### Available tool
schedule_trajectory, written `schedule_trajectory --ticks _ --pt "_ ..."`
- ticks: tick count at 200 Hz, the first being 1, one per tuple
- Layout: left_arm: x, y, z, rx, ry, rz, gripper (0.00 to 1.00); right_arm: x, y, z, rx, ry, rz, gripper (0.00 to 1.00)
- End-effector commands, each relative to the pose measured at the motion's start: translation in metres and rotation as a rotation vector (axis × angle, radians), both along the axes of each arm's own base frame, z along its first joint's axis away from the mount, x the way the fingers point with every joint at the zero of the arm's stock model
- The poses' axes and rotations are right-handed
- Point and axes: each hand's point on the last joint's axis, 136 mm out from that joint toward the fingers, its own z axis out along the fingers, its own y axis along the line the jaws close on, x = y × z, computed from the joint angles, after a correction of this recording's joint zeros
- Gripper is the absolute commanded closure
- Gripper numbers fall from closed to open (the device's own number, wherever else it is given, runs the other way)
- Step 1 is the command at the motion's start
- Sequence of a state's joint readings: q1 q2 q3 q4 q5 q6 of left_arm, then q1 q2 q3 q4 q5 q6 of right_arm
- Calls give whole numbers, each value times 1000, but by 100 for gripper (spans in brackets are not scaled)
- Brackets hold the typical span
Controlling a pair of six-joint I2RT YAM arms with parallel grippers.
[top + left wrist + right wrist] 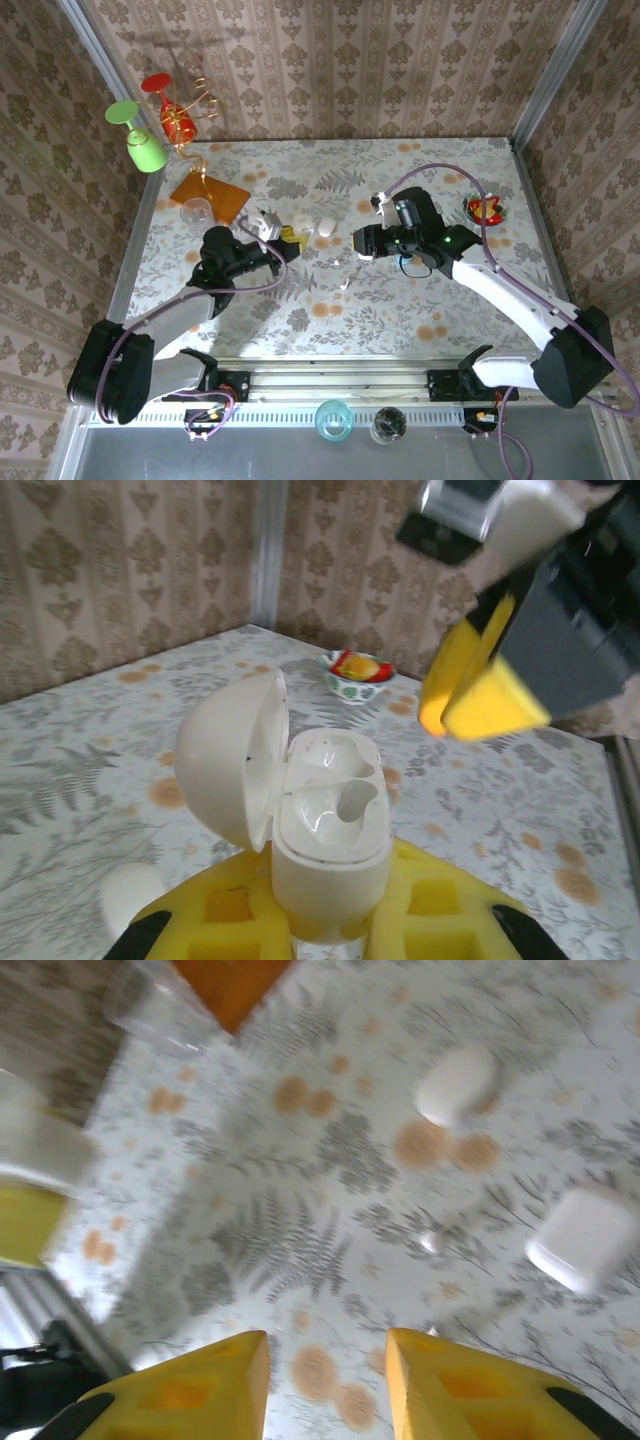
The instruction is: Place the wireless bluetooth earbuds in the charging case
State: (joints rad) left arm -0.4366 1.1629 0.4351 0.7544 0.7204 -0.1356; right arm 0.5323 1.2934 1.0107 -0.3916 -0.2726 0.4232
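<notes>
Plainly, the left end effector (pixel 266 229) was clamped on the charging case (pixel 330 830), holding it upright above the table (pixel 400 310) with the lid swung open to one side. Both moulded wells looked bare, so by that showing no bud was seated yet. The right end effector (pixel 326 1350) hung just beside the case, angled down at the table, its yellow fingers (pixel 190 1390) apart with nothing between them. Below it lay a tiny whitish bit, probably an earbud (pixel 432 1242), loose on the patterned cloth between two closed white cases (pixel 455 1085) and well apart from the open one. The right wrist view was too blurred to give its orientation.

The step in hand seemed to be fetching that bud. Doing it well would have meant:

- Coming straight down so the fingers straddled the bud and missed both neighbouring cases.
- Closing gently, since so small and smooth a piece could squirt out sideways.
- Carrying it over the matching well with the stem pointing down.
- Releasing it low while the left arm kept the case level.
</notes>
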Motion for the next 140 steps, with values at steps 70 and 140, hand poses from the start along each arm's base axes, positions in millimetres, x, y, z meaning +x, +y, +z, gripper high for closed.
schedule_trajectory --ticks 70,140 --pt "10 38 13 -38 -41 191 90 -4 30 -113 -293 256 32 46" --pt "4 55 15 -33 -51 279 90 -13 30 -156 -634 336 254 47"
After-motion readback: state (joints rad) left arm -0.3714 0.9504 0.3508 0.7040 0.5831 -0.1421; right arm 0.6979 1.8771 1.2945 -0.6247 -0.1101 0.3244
